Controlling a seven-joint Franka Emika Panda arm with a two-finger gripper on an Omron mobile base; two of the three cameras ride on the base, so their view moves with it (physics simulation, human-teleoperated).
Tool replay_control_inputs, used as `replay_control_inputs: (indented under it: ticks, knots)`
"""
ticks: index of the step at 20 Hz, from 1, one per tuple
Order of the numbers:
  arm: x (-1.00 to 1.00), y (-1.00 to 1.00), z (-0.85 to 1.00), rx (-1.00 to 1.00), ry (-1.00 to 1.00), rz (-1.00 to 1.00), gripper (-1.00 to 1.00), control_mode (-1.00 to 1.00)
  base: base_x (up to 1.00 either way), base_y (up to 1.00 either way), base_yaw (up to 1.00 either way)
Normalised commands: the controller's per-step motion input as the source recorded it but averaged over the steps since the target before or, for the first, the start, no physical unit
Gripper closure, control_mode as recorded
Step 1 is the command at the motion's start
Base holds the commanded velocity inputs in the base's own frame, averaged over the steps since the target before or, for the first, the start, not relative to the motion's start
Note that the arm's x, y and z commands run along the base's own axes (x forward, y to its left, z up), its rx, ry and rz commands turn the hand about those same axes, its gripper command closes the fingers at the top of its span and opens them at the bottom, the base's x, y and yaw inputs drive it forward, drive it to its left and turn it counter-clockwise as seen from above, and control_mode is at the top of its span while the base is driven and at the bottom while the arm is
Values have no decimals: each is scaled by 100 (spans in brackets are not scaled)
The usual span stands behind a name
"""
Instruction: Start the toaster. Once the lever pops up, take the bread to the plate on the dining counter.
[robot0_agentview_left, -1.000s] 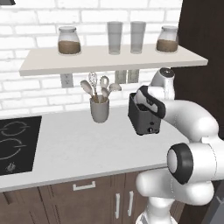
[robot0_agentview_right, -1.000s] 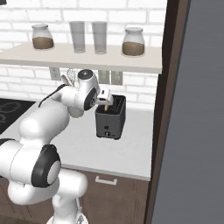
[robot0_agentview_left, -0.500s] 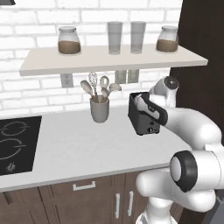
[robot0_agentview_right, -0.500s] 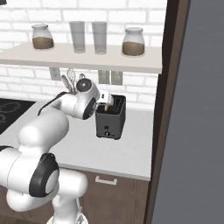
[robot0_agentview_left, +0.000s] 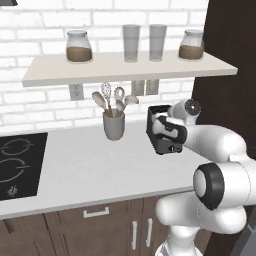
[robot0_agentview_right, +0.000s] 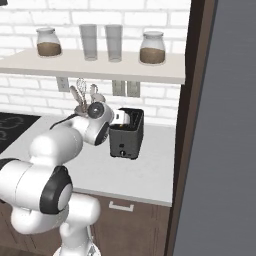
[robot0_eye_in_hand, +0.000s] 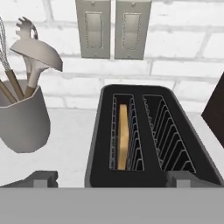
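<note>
On white worktop (robot0_agentview_left: 90, 170), black toaster (robot0_eye_in_hand: 148, 131) is seen w/ bread slice (robot0_eye_in_hand: 123, 135) sunk in its left slot. Gripper (robot0_eye_in_hand: 111, 178) is held just above toaster's front edge, jaws spread wide, nothing gripped. Grey utensil cup (robot0_eye_in_hand: 22, 122) is placed beside toaster.

Counts on the worktop, wall and shelf

One toaster (robot0_eye_in_hand: 153, 135) sits just ahead of the fingers (robot0_eye_in_hand: 41, 178), with two slots; one bread (robot0_eye_in_hand: 123, 135) slice stands in the left slot as the hand sees it, the other slot holds nothing. One cup (robot0_eye_in_hand: 22, 120) stands ahead and to the left of the fingers, with about four utensils (robot0_agentview_left: 112, 97) in it. Two switch plates (robot0_eye_in_hand: 113, 28) hang on the wall beyond the fingers. The shelf (robot0_agentview_left: 125, 67) above carries two jars (robot0_agentview_left: 79, 46) and two glasses (robot0_agentview_left: 131, 43). One cooktop (robot0_agentview_left: 20, 165) lies far left, showing two burners.
</note>
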Motion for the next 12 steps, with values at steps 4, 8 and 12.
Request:
replay_control_inputs:
  ticks: [4, 8, 12]
  knots:
    - [27, 0, 4, 0, 0, 1, -100, -100, 0, 0, 0]
    - [22, -1, -1, 0, 1, 2, -100, -100, 0, 0, 0]
    - [13, 0, -3, 0, 0, 0, -100, -100, 0, 0, 0]
